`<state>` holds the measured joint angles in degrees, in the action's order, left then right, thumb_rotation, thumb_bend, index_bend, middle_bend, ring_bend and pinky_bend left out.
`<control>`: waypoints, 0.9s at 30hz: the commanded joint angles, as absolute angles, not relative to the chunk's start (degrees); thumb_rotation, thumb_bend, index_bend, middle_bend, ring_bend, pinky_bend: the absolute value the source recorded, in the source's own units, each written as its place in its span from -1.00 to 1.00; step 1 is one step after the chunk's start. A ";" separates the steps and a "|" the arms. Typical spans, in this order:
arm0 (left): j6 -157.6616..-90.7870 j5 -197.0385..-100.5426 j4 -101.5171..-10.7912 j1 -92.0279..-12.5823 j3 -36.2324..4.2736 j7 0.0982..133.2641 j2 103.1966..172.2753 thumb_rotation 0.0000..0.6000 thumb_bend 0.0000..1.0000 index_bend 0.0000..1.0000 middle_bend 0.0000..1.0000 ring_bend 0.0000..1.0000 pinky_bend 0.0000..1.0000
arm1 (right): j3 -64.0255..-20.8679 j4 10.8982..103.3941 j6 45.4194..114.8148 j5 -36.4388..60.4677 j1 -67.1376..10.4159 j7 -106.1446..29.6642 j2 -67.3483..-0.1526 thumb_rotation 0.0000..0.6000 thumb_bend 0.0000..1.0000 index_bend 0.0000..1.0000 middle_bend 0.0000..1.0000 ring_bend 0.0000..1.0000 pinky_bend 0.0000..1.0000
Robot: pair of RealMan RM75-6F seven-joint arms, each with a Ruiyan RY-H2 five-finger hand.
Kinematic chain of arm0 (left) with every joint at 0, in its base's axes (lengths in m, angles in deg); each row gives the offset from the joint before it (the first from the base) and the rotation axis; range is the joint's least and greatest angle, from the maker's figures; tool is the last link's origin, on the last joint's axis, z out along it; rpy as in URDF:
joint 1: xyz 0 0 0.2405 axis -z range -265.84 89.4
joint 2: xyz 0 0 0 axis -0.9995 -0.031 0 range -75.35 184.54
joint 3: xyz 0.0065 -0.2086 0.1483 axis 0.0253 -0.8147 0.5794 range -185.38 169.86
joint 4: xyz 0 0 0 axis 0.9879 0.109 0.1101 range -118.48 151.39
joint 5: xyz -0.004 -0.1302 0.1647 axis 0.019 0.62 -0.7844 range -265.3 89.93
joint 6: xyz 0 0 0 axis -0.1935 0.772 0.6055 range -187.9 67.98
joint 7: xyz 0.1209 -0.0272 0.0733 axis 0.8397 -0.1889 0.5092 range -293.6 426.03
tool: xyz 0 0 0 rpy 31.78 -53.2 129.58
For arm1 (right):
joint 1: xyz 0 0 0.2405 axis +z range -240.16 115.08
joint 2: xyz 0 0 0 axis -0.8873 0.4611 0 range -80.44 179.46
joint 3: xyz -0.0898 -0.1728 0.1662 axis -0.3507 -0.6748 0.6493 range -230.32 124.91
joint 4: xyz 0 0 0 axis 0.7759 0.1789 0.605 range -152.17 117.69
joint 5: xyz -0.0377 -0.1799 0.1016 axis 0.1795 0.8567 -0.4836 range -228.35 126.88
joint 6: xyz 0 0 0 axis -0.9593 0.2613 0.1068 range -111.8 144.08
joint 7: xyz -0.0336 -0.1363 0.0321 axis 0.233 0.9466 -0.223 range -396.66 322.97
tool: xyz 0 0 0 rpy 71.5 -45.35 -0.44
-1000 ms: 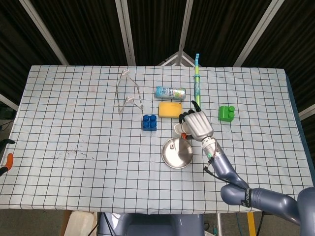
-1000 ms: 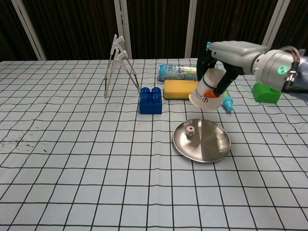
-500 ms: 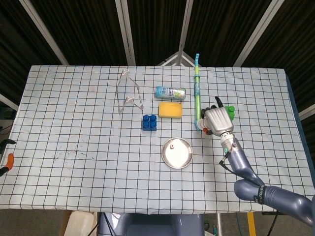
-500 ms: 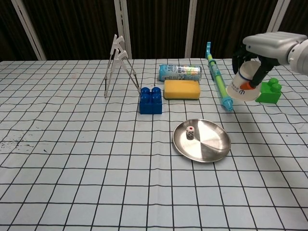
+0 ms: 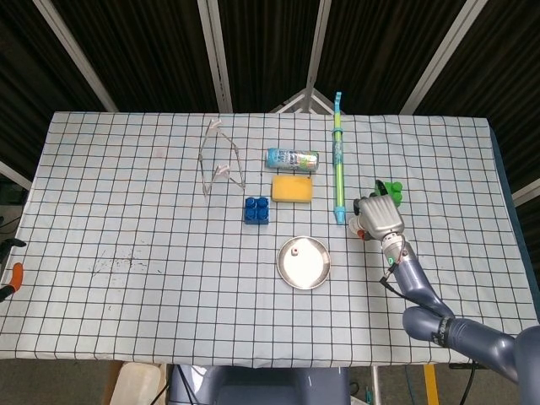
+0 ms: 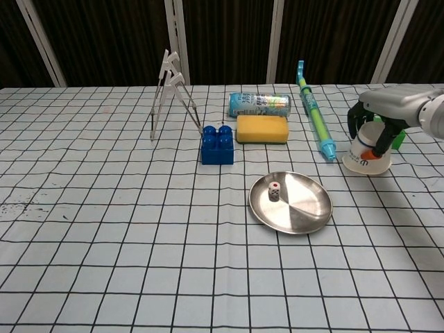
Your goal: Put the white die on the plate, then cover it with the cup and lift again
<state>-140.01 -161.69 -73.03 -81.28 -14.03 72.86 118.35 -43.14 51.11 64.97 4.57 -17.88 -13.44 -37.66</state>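
A: Entry. White die [image 6: 275,191] sits on the plate [image 6: 305,215], left of centre, uncovered. Cup [image 6: 367,154] is mouth-down, off to the right of the plate, at or just above the table [image 6: 104,229]; contact can't be confirmed from either view

B: Robot hand state?

A: Right robot hand [image 6: 378,128] has fingers wrapped round the cup's upper part, holding it. In the head view the same hand [image 5: 378,218] hides most of the cup. Left robot hand's fingertips show at the left edge of the head view

B: Handling notes on the cup?

A: Judged light, thin-walled, likely paper or plastic, so it would dent under a hard squeeze and may be slick. Best taken around the narrower closed end, as now, leaving the rim clear to drop over the die. The die is small, hard and light; a knock from the rim could skid it across the smooth metal plate

B: Any writing legible?

A: Cup carries a dark blue band and a dark mark near the rim, too small to read. The lying can [image 6: 259,104] has print, also unreadable
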 commanded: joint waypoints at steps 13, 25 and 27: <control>-139.97 -161.58 -73.00 -81.29 -14.06 72.74 118.31 1.00 0.39 -0.34 -1.00 -1.00 -0.76 | -42.93 50.88 63.17 1.82 -17.98 -12.16 -36.86 1.00 -0.87 -0.77 -0.57 -0.70 -1.00; -140.31 -162.07 -73.17 -81.54 -13.95 71.74 117.92 1.00 0.39 -0.34 -1.00 -1.00 -0.76 | -43.72 70.77 67.95 -5.97 -19.01 -1.90 -25.15 1.00 -0.95 -1.00 -0.79 -0.80 -1.00; -140.50 -162.14 -73.21 -81.69 -13.98 71.23 117.74 1.00 0.39 -0.34 -1.00 -1.00 -0.76 | -44.28 76.69 71.96 -5.09 -20.74 -1.21 -22.37 1.00 -0.95 -1.00 -0.79 -0.80 -1.00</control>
